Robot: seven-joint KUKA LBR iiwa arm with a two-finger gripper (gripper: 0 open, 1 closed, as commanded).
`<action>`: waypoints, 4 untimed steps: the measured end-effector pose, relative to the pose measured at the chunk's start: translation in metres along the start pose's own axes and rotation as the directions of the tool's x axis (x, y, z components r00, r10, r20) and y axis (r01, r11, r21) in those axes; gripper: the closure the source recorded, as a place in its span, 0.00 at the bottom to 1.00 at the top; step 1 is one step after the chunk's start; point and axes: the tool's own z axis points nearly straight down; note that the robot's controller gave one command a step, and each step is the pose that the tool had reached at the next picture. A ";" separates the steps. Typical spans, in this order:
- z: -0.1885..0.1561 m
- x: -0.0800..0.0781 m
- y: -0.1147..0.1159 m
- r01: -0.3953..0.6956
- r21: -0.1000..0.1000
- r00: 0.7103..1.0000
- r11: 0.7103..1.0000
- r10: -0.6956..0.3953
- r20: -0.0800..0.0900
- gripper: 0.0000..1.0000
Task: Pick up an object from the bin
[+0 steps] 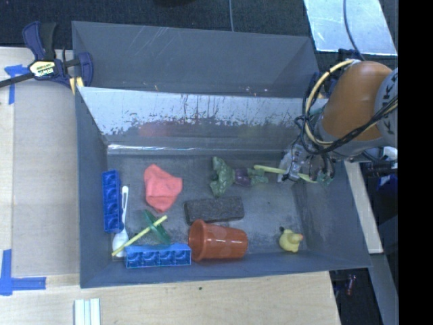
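My gripper is low at the bin's right side, near the back wall. A thin yellow-green strip lies right at its tip and runs left from it; whether it is gripped I cannot tell. Just left of the strip sit a small purple piece and a green crumpled toy. A yellow duck lies on the floor in front of the gripper, towards the bin's front right corner.
A dark grey block and an orange-red cup on its side lie mid-bin. Pink cloth, two blue bricks, a white toothbrush and a yellow-green stick are at the left.
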 end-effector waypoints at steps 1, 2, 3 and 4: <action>-0.022 0.000 0.000 0.000 0.000 1.000 1.000 0.000 -0.002 1.00; -0.046 -0.001 0.000 0.000 0.000 1.000 1.000 0.000 0.000 1.00; -0.065 -0.002 0.000 0.002 -0.001 1.000 1.000 -0.002 0.005 1.00; -0.090 -0.002 0.000 0.002 -0.001 1.000 1.000 -0.002 0.003 1.00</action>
